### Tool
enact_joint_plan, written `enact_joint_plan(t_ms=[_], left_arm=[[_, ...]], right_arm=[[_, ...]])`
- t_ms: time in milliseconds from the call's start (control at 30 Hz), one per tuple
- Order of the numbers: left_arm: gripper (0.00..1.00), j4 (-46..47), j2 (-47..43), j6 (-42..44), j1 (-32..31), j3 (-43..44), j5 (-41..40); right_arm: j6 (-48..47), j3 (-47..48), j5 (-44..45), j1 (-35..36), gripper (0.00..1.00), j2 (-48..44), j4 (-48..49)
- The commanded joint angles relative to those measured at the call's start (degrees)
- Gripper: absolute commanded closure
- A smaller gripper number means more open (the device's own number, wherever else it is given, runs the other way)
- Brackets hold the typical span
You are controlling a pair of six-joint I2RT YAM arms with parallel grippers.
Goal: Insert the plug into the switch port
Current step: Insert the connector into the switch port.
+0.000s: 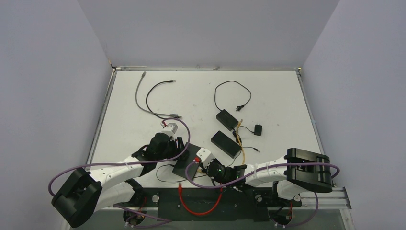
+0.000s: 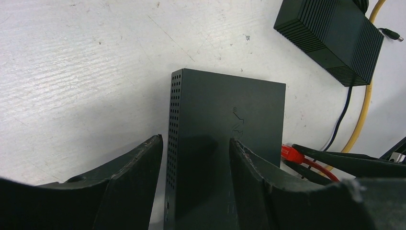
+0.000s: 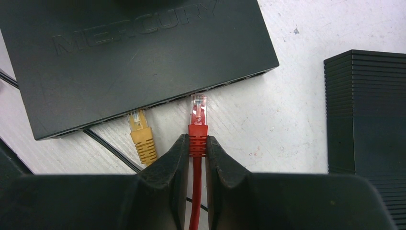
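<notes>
Pinched in the nearly closed right jaws, by its ribbed boot: a red network plug with a clear plastic tip (image 3: 197,120), with the red cable (image 3: 195,201) trailing back between the fingers (image 3: 167,167). Aimed straight ahead of those jaws, tip right at the port edge of a flat black plastic switch box (image 3: 129,52) embossed MERCURY, not visibly seated. Just left of the right jaws, tip meeting the same port edge: a yellow network plug (image 3: 142,136). Well off to their right, on the scuffed white surface (image 3: 297,120): a ribbed black power brick (image 3: 366,129). About half open, the left jaws, straddling the near end of the switch box, one finger beside its vented side, the other over its top. Cannot tell whether gripping it or merely flanking it.
</notes>
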Motion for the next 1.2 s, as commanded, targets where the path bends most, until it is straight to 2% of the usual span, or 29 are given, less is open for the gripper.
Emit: enact_joint_plan(t_ms=[0, 1167], left_arm=[[0.5, 3.6, 0.4, 0.6, 0.4, 0.1, 1.1], [0.51, 4.0, 1.8, 1.1, 0.3, 0.4, 1.5]], right_arm=[[0.0, 1.7, 0.8, -0.4, 1.0, 0.3, 4.2], [0.0, 2.0, 0.0, -0.4, 1.0, -1.9, 2.3]])
